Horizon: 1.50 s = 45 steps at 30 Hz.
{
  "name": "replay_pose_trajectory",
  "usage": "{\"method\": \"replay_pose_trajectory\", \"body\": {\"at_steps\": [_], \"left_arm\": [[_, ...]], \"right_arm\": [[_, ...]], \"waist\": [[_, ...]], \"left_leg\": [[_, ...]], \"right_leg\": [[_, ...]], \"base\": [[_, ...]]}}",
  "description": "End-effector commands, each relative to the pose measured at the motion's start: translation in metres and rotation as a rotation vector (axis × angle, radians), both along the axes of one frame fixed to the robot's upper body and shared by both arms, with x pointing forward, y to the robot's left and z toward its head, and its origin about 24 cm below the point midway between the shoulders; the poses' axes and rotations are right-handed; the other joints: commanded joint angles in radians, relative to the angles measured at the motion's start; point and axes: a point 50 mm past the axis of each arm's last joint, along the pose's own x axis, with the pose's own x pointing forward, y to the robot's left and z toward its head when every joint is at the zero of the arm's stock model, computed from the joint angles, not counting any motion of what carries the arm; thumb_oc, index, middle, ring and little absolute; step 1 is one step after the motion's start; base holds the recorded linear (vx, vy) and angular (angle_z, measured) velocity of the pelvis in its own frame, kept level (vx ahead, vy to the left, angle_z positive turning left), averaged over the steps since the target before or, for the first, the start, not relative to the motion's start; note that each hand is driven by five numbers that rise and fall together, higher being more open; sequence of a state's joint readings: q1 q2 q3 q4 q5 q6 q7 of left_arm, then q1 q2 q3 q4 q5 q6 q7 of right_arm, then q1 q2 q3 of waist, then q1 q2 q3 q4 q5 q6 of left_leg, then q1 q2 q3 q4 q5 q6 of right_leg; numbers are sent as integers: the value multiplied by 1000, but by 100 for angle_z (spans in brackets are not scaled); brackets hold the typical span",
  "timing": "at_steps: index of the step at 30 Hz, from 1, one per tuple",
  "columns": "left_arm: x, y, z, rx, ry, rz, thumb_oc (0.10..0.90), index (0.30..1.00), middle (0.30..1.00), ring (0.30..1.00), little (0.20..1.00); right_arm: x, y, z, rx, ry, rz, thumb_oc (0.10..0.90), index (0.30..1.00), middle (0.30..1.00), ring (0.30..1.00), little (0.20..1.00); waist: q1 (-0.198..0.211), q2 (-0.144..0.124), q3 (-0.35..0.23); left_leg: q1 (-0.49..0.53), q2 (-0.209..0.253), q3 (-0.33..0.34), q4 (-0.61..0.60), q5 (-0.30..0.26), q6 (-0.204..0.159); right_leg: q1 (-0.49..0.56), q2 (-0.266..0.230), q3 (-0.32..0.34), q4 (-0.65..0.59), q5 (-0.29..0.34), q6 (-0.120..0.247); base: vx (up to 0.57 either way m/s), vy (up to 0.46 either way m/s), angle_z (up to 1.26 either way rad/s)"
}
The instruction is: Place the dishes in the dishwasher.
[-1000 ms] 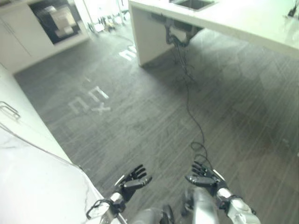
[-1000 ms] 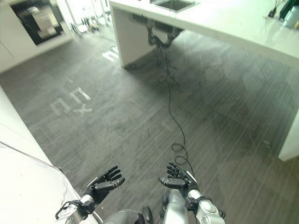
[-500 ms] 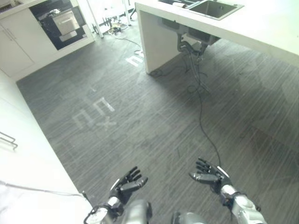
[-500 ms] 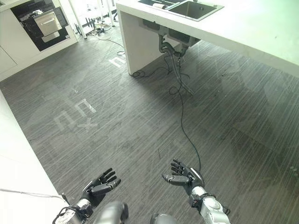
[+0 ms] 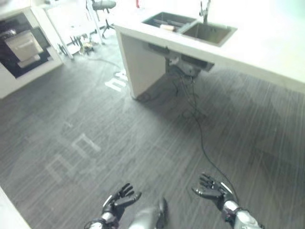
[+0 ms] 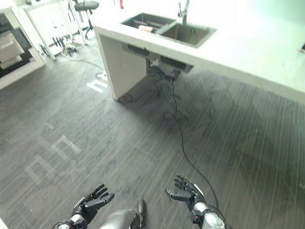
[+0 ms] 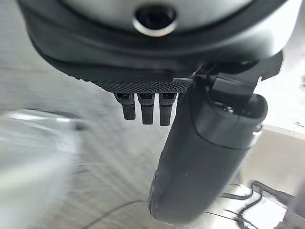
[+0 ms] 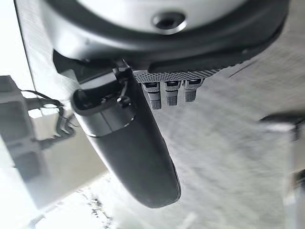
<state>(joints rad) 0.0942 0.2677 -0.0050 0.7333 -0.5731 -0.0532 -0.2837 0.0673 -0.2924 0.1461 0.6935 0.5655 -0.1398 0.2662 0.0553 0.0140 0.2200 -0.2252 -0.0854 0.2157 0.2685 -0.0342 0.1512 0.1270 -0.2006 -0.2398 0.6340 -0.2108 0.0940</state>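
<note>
My left hand (image 5: 120,200) hangs low over the grey floor with its fingers spread and nothing in it. My right hand (image 5: 212,188) is level with it a little to the right, also open and empty. Ahead stands a white counter (image 5: 267,52) with a double sink (image 5: 195,26); something pale, perhaps a dish (image 5: 167,27), lies in the sink's left basin. In the left wrist view my thumb (image 7: 209,152) and straight fingers (image 7: 145,107) hold nothing, and the right wrist view shows the same for the thumb (image 8: 131,148).
A built-in black appliance with a white front panel (image 5: 21,47) sits in the cabinets at far left. White tape marks (image 5: 76,155) lie on the floor. Pipes and cables (image 5: 188,76) hang under the sink. An office chair (image 5: 102,7) stands at the back.
The camera has swung to the right: the counter and sink now sit nearer the middle and the white worktop at lower left has left the view. Both hands stay open and low.
</note>
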Motion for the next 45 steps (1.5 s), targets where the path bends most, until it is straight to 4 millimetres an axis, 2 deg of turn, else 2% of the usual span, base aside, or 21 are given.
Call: {"method": "replay_pose_trajectory", "body": {"at_steps": [1,3,5,6,7,9,12,16,18,20,23,24,26,27,28,29,31,34,38,42,45], "left_arm": [[12,-1,19,74,-118,-94,800,900,900,900,900],[15,0,22,77,-135,-85,800,900,900,900,900],[16,4,26,77,-149,-78,800,900,900,900,900],[16,6,26,78,-147,-76,800,900,900,900,900],[15,6,26,79,-144,-79,800,900,900,900,900],[11,5,24,78,-141,-79,800,900,900,900,900],[7,4,23,79,-134,-72,800,900,900,900,900],[4,-1,18,51,-97,-43,800,900,900,900,900],[2,-8,15,40,-87,-62,800,900,900,900,900],[0,-13,13,25,-88,-64,800,900,900,900,900],[1,-12,12,11,-77,-55,800,900,900,900,900],[2,-14,12,13,-76,-77,800,900,900,900,900],[1,-17,10,18,-72,-85,800,900,900,900,900],[1,-17,10,18,-72,-84,800,900,900,900,900],[2,-17,10,16,-74,-87,800,900,900,900,900],[0,-17,10,14,-75,-91,800,900,900,900,900],[-3,-17,9,12,-74,-96,800,900,900,900,900],[-8,-17,6,-9,-65,-94,800,900,900,900,900],[2,-16,7,14,-71,-155,800,900,900,900,900],[19,-18,12,101,-92,-262,800,900,900,900,900],[24,-17,13,128,-90,-274,800,900,900,900,900]], "right_arm": [[32,3,35,-6,-231,62,800,900,900,900,900],[33,6,35,-4,-238,77,800,900,900,900,900],[38,5,40,-5,-252,76,800,900,900,900,900],[41,2,42,-2,-257,72,800,900,900,900,900],[42,0,43,-4,-261,77,800,900,900,900,900],[42,-1,43,-9,-259,91,800,900,900,900,900],[40,1,43,-5,-253,92,800,900,900,900,900],[40,0,43,-16,-238,90,800,900,900,900,900],[42,-5,46,-41,-239,106,800,900,900,900,900],[41,-14,47,-59,-236,113,800,900,900,900,900],[37,-24,45,-91,-218,117,800,900,900,900,900],[36,-28,45,-90,-216,95,800,900,900,900,900],[36,-27,42,-88,-206,78,800,900,900,900,900],[35,-26,41,-88,-202,74,800,900,900,900,900],[34,-26,40,-97,-193,61,800,900,900,900,900],[32,-27,38,-104,-185,56,800,900,900,900,900],[27,-28,32,-117,-152,38,800,900,900,900,900],[19,-33,22,-131,-99,12,800,900,900,900,900],[4,-42,8,-140,-29,-78,800,900,900,900,900],[-15,-51,-8,-106,59,-227,800,900,900,900,900],[-28,-56,-17,-61,103,-340,800,900,900,900,900]], "waist": [[10,62,22],[-6,74,36],[-28,63,51],[-44,42,57],[-53,21,62],[-69,-20,61],[-66,-15,58],[-80,-10,30],[-76,-9,19],[-66,-13,20],[-63,-24,29],[-51,-24,37],[-26,-18,48],[-28,-18,48],[-29,-10,46],[-23,7,48],[6,37,52],[31,48,46],[13,46,34],[-6,46,25],[-20,59,26]], "left_leg": [[79,72,-65,32,-100,-61],[124,87,-54,32,-128,-57],[165,89,-56,32,-153,-74],[199,77,-65,32,-183,-83],[220,58,-71,32,-209,-86],[258,27,-81,32,-270,-89],[300,50,-76,32,-302,-105],[373,103,-84,32,-256,-149],[431,137,-75,32,-65,-206],[349,150,-83,215,31,-234],[210,181,-34,443,50,-235],[157,158,-37,442,12,-212],[128,88,-28,271,-34,-170],[134,103,-6,219,-26,-172],[138,131,16,67,7,-186],[104,149,-16,32,-3,-197],[3,193,-114,32,20,-243],[-56,230,-170,32,40,-261],[7,237,-117,32,-2,-239],[74,174,-106,32,-67,-174],[112,126,-102,32,-110,-105]], "right_leg": [[-154,83,-24,121,170,27],[-233,47,-61,140,155,12],[-267,54,-77,-88,163,14],[-280,38,-72,-287,221,32],[-317,1,-55,-334,263,56],[-435,-94,-9,-334,328,109],[-431,-97,-29,-334,324,112],[-373,-35,-30,-334,249,68],[-338,-5,-42,-334,190,16],[-299,18,-45,-334,142,-29],[-255,20,-67,-334,96,-72],[-234,22,-69,-334,85,-73],[-203,42,-52,-334,69,-54],[-199,42,-58,-334,63,-52],[-192,45,-68,-334,49,-45],[-184,59,-65,-334,41,-37],[-156,86,-44,-334,15,-22],[-130,85,-25,-334,0,-14],[-75,48,-46,-334,-3,5],[-31,36,-25,-334,30,11],[-100,8,9,-145,128,26]], "base": [[211,204,11],[212,42,-28],[327,-180,-32],[420,-270,-29],[496,-283,-42],[456,-275,5],[473,-292,36],[504,-304,0],[469,-300,-2],[320,-247,-6],[273,-200,10],[306,-101,19],[317,49,0],[320,162,-52],[262,215,-78],[349,314,-61],[331,316,-38],[295,311,-18],[284,375,-54],[223,341,10],[131,339,-12]]}}
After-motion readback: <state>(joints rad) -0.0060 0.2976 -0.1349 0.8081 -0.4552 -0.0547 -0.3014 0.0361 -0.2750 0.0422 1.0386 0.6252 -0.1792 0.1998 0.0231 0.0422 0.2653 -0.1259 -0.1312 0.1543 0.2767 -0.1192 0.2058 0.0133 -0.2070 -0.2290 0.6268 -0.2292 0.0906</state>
